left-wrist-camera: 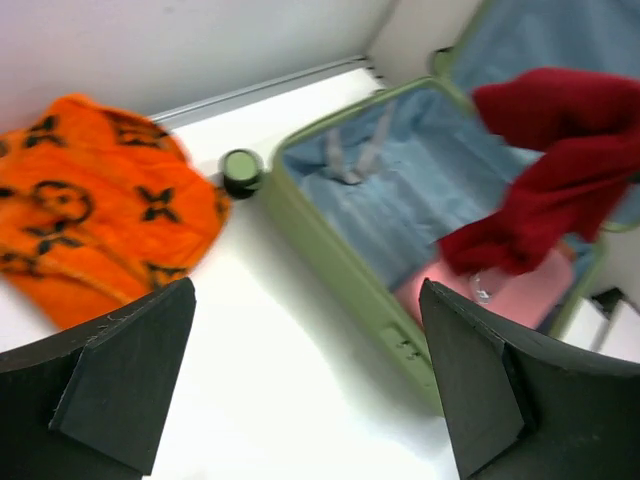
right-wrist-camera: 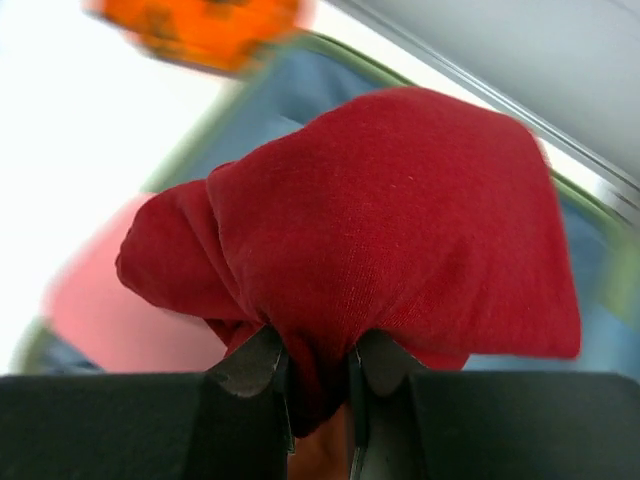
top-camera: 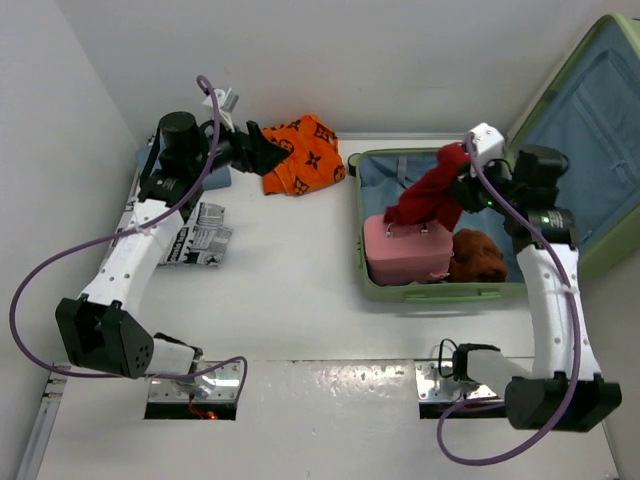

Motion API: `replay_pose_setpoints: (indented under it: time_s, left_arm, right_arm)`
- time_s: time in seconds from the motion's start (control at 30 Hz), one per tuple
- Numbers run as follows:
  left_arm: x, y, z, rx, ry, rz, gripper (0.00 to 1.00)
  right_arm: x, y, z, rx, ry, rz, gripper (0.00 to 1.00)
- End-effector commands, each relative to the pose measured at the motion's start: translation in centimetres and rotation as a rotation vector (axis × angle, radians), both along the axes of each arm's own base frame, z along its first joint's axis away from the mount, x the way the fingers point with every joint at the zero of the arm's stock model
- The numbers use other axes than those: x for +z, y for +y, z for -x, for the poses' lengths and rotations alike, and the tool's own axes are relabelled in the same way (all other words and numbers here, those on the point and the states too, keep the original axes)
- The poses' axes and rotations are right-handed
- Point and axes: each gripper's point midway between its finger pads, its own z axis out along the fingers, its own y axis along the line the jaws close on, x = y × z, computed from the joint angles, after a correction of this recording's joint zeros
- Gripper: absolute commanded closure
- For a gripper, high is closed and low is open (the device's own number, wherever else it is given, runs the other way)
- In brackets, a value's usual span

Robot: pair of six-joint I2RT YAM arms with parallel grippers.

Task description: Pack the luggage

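Observation:
The luggage (top-camera: pixel 436 294), a light-green suitcase with blue lining, lies open at the right with its lid (top-camera: pixel 590 120) raised. Inside lie a small pink case (top-camera: pixel 405 250) and a brown bundle (top-camera: pixel 478 258). My right gripper (top-camera: pixel 458 190) is shut on a red cloth (top-camera: pixel 430 195), which hangs above the pink case; the right wrist view shows the red cloth (right-wrist-camera: pixel 400 220) pinched between the fingers (right-wrist-camera: pixel 250 365). An orange patterned cloth (top-camera: pixel 300 155) lies on the table at the back. My left gripper (top-camera: pixel 268 155) stands open beside it, holding nothing, its fingers (left-wrist-camera: pixel 130 370) wide apart over bare table.
A printed packet (top-camera: pixel 200 240) lies on the table by the left arm. A blue-grey item (top-camera: pixel 215 178) sits under the left wrist. One luggage wheel (left-wrist-camera: pixel 240 170) shows next to the orange cloth (left-wrist-camera: pixel 90 200). White walls close the back and left.

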Motion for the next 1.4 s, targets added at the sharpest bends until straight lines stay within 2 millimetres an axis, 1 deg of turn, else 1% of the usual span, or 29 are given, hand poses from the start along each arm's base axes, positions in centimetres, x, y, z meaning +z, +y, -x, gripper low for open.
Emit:
replay_pose_setpoints:
  time_s: [0.0,0.03,0.07,0.13,0.17,0.2,0.27,0.3,0.37,0.4,0.47,0.5,0.53,0.57,0.63,0.67,0.73,0.77,0.87,0.9,0.97,1.03,1.07,1.13,1.17,1.23,1.27,1.3,1.37]
  left_arm:
    - [-0.5,2.7,-1.2,0.116,-0.013,-0.056,0.00]
    - [-0.9,2.9,-1.3,0.131,0.000,-0.061,0.00]
    - [-0.9,3.1,-1.4,0.140,-0.009,-0.073,0.00]
    - [-2.6,3.8,-1.9,0.174,0.020,-0.117,0.00]
    - [-2.8,4.4,-2.1,0.193,0.022,-0.131,0.00]
    - [-3.4,4.7,-2.1,0.202,0.030,-0.163,0.00]
    - [-5.1,6.0,-2.9,0.246,0.068,-0.201,0.00]
    - [-5.7,6.2,-2.7,0.249,0.081,-0.225,0.00]
    - [-7.3,8.4,-3.8,0.330,0.137,-0.253,0.00]
    - [-8.0,9.0,-3.6,0.351,0.174,-0.256,0.00]
    - [-9.3,11.2,-3.9,0.420,0.232,-0.265,0.00]
    - [-10.5,12.9,-4.0,0.484,0.281,-0.283,0.02]
    - [-11.0,12.9,-4.0,0.481,0.305,-0.290,0.02]
    - [-11.6,14.5,-3.9,0.551,0.328,-0.319,0.02]
    - [-14.2,15.9,-3.6,0.606,0.414,-0.388,0.03]
    - [-15.1,17.3,-3.3,0.671,0.441,-0.443,0.03]
    - [-17.4,18.5,-2.5,0.709,0.510,-0.511,0.03]
    - [-19.4,18.7,-2.0,0.717,0.559,-0.554,0.03]
    - [-22.7,20.2,-0.8,0.776,0.633,-0.652,0.03]
    - [-24.0,20.8,-0.5,0.796,0.663,-0.687,0.03]
    - [-25.5,21.4,-0.1,0.819,0.695,-0.741,0.03]
    - [-27.5,22.1,0.3,0.835,0.743,-0.794,0.02]
    - [-27.9,22.4,0.4,0.847,0.753,-0.813,0.02]
    - [-27.9,22.7,-0.2,0.832,0.753,-0.789,0.02]
    - [-27.1,22.9,-0.7,0.841,0.732,-0.762,0.02]
    - [-25.6,24.2,-1.4,0.852,0.691,-0.724,0.02]
    - [-25.2,24.5,-1.4,0.852,0.682,-0.717,0.02]
    - [-24.4,25.5,-1.5,0.867,0.668,-0.721,0.02]
    - [-24.2,25.6,-1.8,0.835,0.661,-0.700,0.03]
  right_arm:
    - [-0.1,-5.1,1.3,-0.156,-0.018,0.140,1.00]
    - [-1.0,-8.0,1.9,-0.247,0.004,0.195,1.00]
    - [-1.0,-8.9,2.5,-0.275,0.001,0.212,1.00]
    - [-3.2,-11.5,4.1,-0.345,0.088,0.240,1.00]
    - [-4.0,-12.1,4.5,-0.353,0.119,0.245,1.00]
    - [-5.7,-12.5,6.2,-0.356,0.209,0.247,1.00]
    - [-7.9,-13.2,6.9,-0.349,0.305,0.238,1.00]
    - [-9.8,-12.9,8.0,-0.327,0.399,0.223,1.00]
    - [-11.8,-12.7,8.4,-0.302,0.487,0.204,1.00]
    - [-13.4,-12.5,8.9,-0.292,0.559,0.182,1.00]
    - [-14.8,-12.0,9.1,-0.274,0.622,0.162,1.00]
    - [-16.2,-12.2,8.8,-0.277,0.676,0.147,1.00]
    - [-16.6,-12.4,8.6,-0.278,0.684,0.150,1.00]
    - [-17.5,-12.4,8.4,-0.279,0.714,0.144,1.00]
    - [-18.7,-12.5,8.1,-0.271,0.753,0.179,1.00]
    - [-19.3,-12.5,8.0,-0.257,0.776,0.190,0.99]
    - [-19.9,-12.3,8.0,-0.238,0.802,0.230,0.92]
    - [-19.9,-12.3,8.1,-0.241,0.804,0.235,0.84]
    - [-18.5,-11.8,7.5,-0.234,0.760,0.241,0.51]
    - [-17.9,-11.6,7.3,-0.241,0.752,0.229,0.29]
    - [-15.4,-11.1,6.6,-0.247,0.693,0.220,0.15]
    - [-13.4,-10.1,6.3,-0.219,0.639,0.195,0.11]
    - [-11.3,-9.6,5.6,-0.212,0.590,0.179,0.10]
    - [-9.3,-8.8,5.3,-0.200,0.532,0.149,0.09]
    - [-7.6,-8.2,4.9,-0.186,0.481,0.131,0.09]
    - [-6.4,-7.3,4.7,-0.171,0.449,0.099,0.09]
    - [-4.9,-6.8,4.5,-0.154,0.405,0.088,0.09]
    - [-4.6,-6.3,4.4,-0.139,0.395,0.075,0.09]
    - [-3.4,-5.1,4.2,-0.111,0.362,0.052,0.09]
